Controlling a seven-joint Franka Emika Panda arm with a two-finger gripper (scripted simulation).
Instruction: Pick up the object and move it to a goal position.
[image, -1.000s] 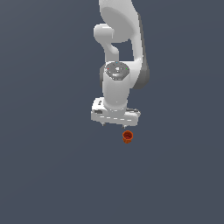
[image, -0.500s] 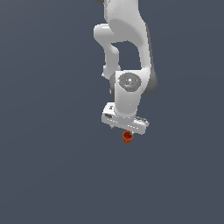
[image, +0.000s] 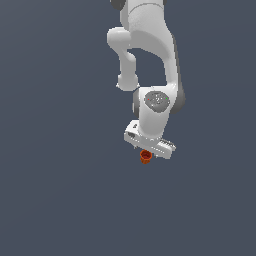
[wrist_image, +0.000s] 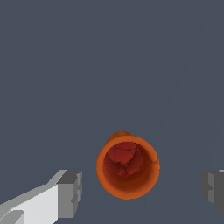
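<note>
The flat slate-grey surface (image: 55, 200) fills both views from edge to edge, with no seam, wall or horizon to mark where a floor ends and a room begins; it looks the same as in the earlier pictures. Against it stands the white arm (image: 150, 45), which has changed most: over the last second its lower links have swung down and toward the exterior view's right, so the round wrist joint that sat higher a second ago now lies lower in the frame, and the flat hand body beneath it is tilted, its end toward the exterior view's right hanging lower than the other. The gripper (image: 148, 150) has come down with it, so that where a clear gap separated it from the cup a second ago, its lower edge now overlaps the top of the orange-red cup (image: 145, 157) in the exterior view. The cup itself has not moved; it stands upright on the grey surface, hollow top facing up, directly under the hand. The wrist view looks straight down into its open mouth (wrist_image: 127, 166), showing a darker red interior, with the grey fingertips (wrist_image: 70, 193) spread wide, one on either side of the cup, each well clear of its rim and touching nothing.
</note>
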